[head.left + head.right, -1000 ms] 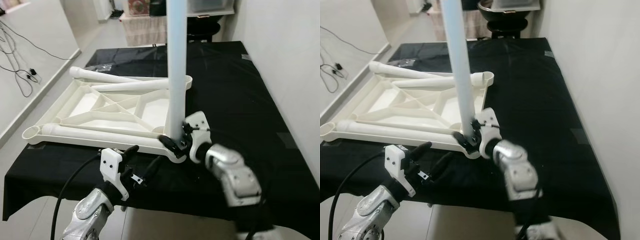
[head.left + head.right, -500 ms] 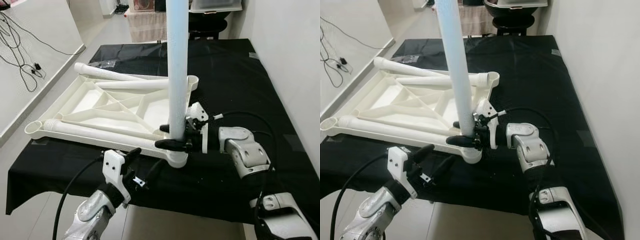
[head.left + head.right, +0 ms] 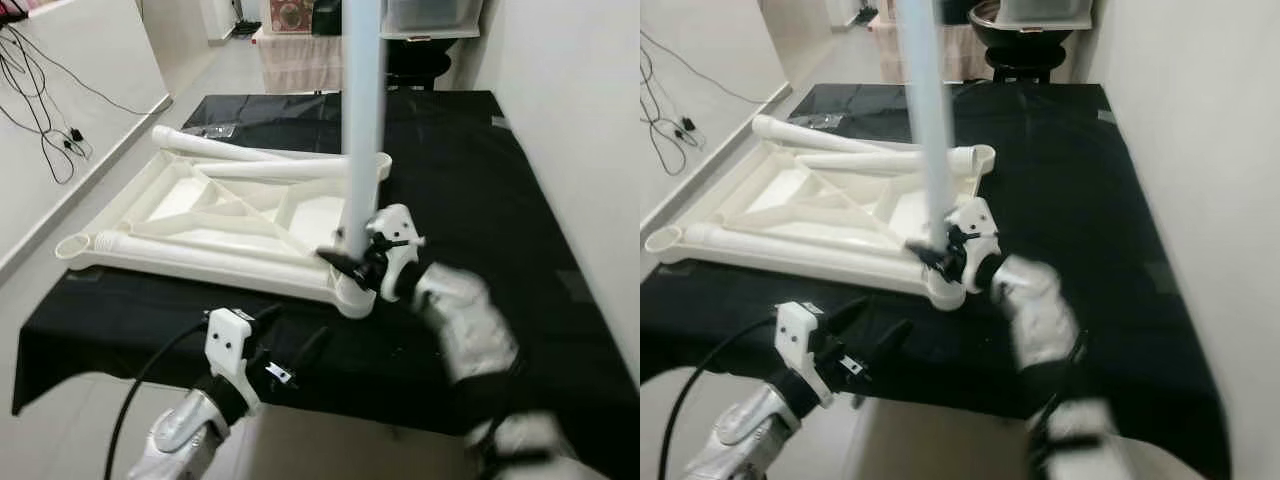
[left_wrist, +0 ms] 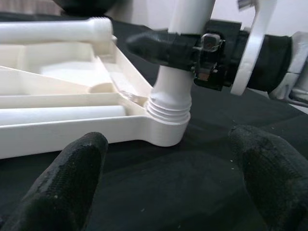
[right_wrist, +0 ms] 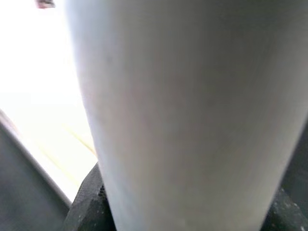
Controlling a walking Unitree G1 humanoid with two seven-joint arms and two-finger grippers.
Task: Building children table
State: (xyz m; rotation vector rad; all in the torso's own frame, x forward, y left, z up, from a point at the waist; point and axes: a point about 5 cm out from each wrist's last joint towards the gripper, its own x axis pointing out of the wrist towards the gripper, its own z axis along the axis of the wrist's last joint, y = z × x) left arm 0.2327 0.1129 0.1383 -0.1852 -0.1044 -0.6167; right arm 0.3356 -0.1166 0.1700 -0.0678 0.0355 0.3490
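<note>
A white plastic table top (image 3: 230, 215) lies upside down on the black-covered table (image 3: 480, 180). One white leg (image 3: 360, 120) stands upright in its near right corner socket (image 4: 166, 130). My right gripper (image 3: 350, 262) is shut on this leg just above the socket; the leg (image 5: 192, 115) looms close in the right wrist view. My right arm is blurred. More loose legs (image 3: 235, 154) lie across the underside. My left gripper (image 3: 297, 335) hangs open at the table's near edge, below the socket, and its fingers (image 4: 72, 178) hold nothing.
A white wall (image 3: 580, 120) runs along the table's right side. Cables (image 3: 40, 130) hang against the wall to the left. A small clear bag (image 3: 212, 131) lies on the far part of the cloth. A dark chair (image 3: 420, 60) and a cabinet stand beyond the table.
My right arm has swung from lying level beside the leg back toward me, keeping its grip near the base. The view has shifted slightly. The left gripper sits a little lower.
</note>
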